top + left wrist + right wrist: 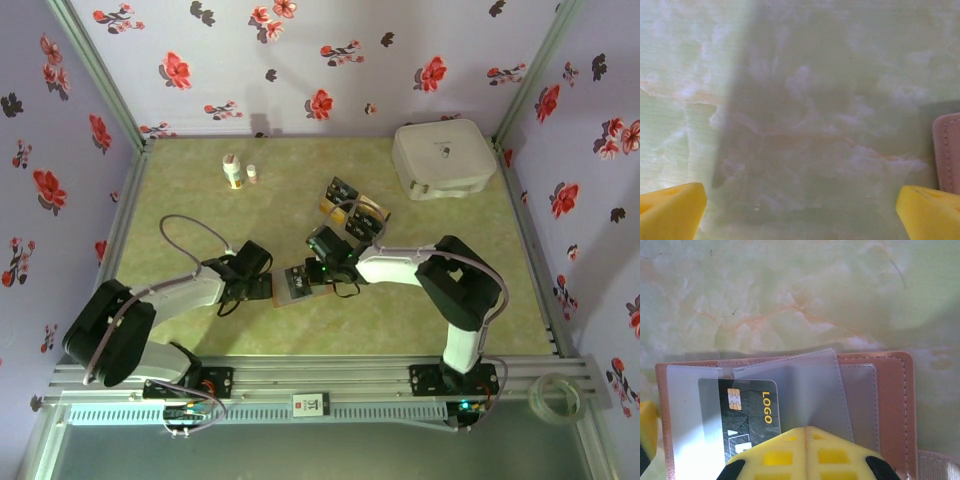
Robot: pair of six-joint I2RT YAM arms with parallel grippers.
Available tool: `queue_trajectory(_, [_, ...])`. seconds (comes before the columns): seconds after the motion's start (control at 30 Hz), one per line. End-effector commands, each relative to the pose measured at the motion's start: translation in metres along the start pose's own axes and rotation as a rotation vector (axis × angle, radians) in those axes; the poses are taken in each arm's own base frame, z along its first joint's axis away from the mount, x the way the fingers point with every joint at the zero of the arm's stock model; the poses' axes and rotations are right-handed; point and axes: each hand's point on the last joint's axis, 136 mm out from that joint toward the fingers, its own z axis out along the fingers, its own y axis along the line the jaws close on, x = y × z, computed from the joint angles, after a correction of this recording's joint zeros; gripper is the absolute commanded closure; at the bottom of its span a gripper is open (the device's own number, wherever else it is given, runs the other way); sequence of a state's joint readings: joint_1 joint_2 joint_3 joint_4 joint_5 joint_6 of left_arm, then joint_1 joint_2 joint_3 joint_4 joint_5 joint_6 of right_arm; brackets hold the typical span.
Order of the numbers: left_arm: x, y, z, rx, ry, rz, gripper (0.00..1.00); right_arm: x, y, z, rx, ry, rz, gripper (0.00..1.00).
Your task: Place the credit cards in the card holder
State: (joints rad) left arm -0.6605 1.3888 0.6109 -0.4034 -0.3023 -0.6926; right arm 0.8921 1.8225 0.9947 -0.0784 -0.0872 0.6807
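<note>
A small, flat, reddish-brown leather card holder (293, 286) was seen lying open on the pale green marbled table (200, 215), a little toward 6 o'clock from the table's middle and between the two wrists. In the right wrist view its frosted clear plastic sleeves (810, 385) were spread over the brown cover. A thin black card (747, 415) with a gold chip and yellow "LOGO" lettering was partly tucked under a sleeve at the holder's 7 o'clock part. The right gripper (807, 442) was held clenched, its yellow fingers pressed together with no gap, over the card's 5 o'clock corner; whether the card was pinched between them could not be told. The left gripper (800, 215) was spread wide and empty over bare table, with the holder's stitched edge just beside its 3 o'clock finger. The other thin black and gold-yellow cards (350, 212) were heaped loosely at 1 o'clock from the holder, apart from it. A large white rounded case (443, 158) was set at 2 o'clock on the table, two small bottles (240, 173) at 11 o'clock, and a clear roll of tape (555, 397) on the metal rail at 5 o'clock.
</note>
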Motion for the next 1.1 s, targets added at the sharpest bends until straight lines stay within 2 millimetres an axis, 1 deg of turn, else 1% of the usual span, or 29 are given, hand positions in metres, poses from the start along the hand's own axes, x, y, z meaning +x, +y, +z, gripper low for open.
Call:
queue_trajectory(0.0, [0.001, 0.0, 0.008, -0.006, 0.014, 0.015, 0.0, 0.002, 0.01, 0.004, -0.021, 0.016, -0.004, 0.95])
queue_trajectory(0.23, [0.002, -0.001, 0.008, -0.005, 0.016, 0.017, 0.0, 0.005, 0.021, 0.006, -0.04, 0.021, -0.009, 0.95])
queue_trajectory(0.47, [0.002, -0.002, 0.01, 0.0, 0.016, 0.015, 0.0, 0.01, 0.037, 0.007, -0.076, 0.032, -0.018, 0.95])
queue_trajectory(0.6, [0.001, -0.003, 0.01, 0.001, 0.015, 0.016, 0.0, 0.008, 0.04, 0.005, -0.078, 0.027, -0.027, 0.95])
queue_trajectory(0.73, [0.0, -0.004, 0.009, 0.005, 0.012, 0.016, 0.0, 0.004, 0.029, -0.001, -0.031, 0.008, -0.045, 0.95])
queue_trajectory(0.87, [0.0, -0.004, 0.009, 0.005, 0.012, 0.013, 0.0, -0.001, 0.015, -0.006, -0.013, -0.01, -0.025, 0.95])
queue_trajectory(1.07, [-0.002, -0.005, 0.009, 0.007, 0.008, 0.014, 0.0, 0.004, -0.009, -0.008, 0.023, 0.0, 0.002, 0.95])
